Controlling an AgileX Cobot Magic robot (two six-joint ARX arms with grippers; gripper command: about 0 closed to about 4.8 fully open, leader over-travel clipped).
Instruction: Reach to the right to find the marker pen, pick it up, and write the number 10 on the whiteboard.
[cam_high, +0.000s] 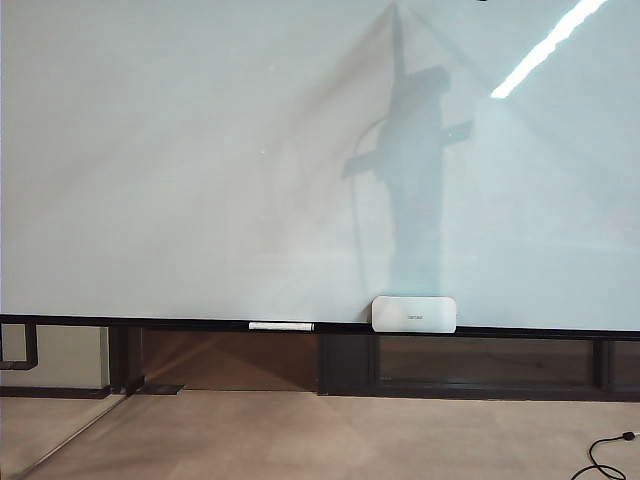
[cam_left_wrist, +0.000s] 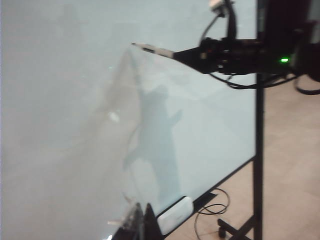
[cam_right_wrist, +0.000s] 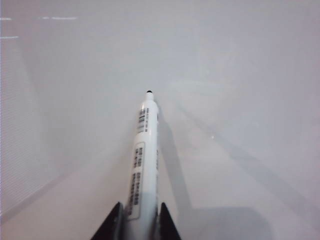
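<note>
- You get even, soft light across the whiteboard (cam_high: 200, 150); a bright streak of ceiling-light glare sits toward its upper right corner.
- A dark arm-shaped shadow falls on the whiteboard above the white box (cam_high: 414, 314).
- Your left wrist view is hazy and slightly blurred, the whiteboard washed to pale grey.
- Your right wrist view is bright with a pinkish cast; the marker pen (cam_right_wrist: 142, 165) is sharp and throws a faint shadow on the whiteboard beside it.
</note>
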